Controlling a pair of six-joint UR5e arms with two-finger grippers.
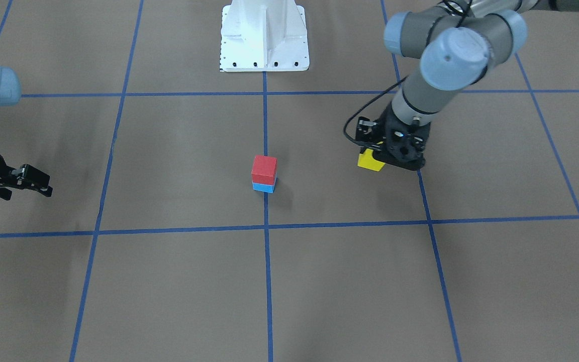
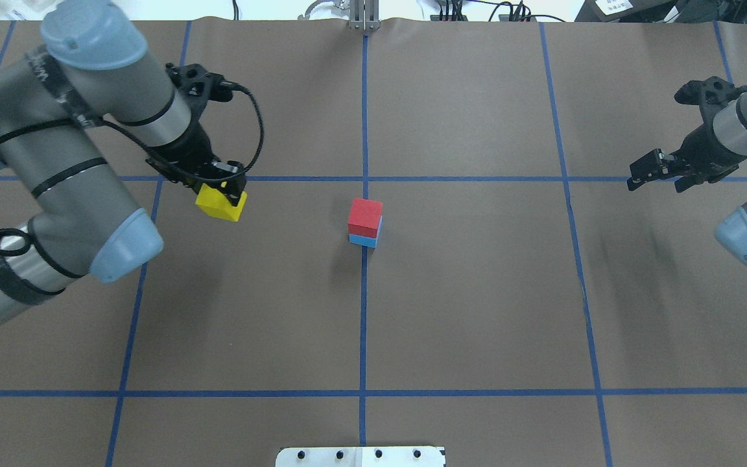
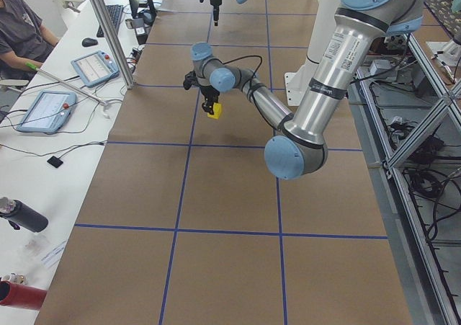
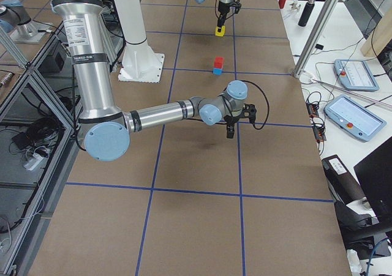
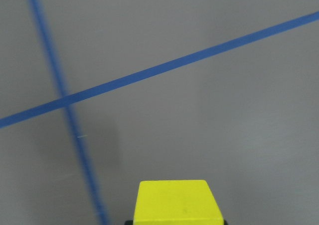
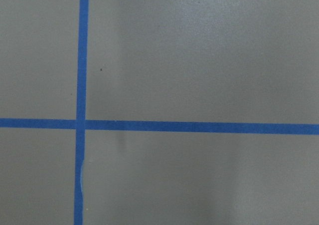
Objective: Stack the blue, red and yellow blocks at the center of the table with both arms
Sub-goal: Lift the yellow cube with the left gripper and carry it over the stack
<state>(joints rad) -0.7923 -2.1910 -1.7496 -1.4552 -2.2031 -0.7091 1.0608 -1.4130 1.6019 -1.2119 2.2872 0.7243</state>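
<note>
Blue tape lines [image 1: 268,301] cross the bare brown surface [image 1: 179,291] closest to the front-facing camera. Farther in, at the middle of the surface, the red block [image 1: 264,169] sits squarely on top of the light blue block [image 1: 263,187]. This two-high stack rests right on the centre tape line.

Well off to the robot's right, the right hand [image 2: 657,180] hangs above a tape crossing. Its fingers are apart and nothing is between them.

A little farther back, on the robot's left of the stack and well apart from it, the left hand [image 2: 223,190] points down, clamped on the yellow block [image 2: 220,206]. The block sticks out below the fingers beside a tape crossing, and it appears to be lifted clear of the surface. In the left wrist view its top face shows at the middle of the bottom edge.

Farthest away stands the white pedestal [image 1: 264,37], on the centre line.
</note>
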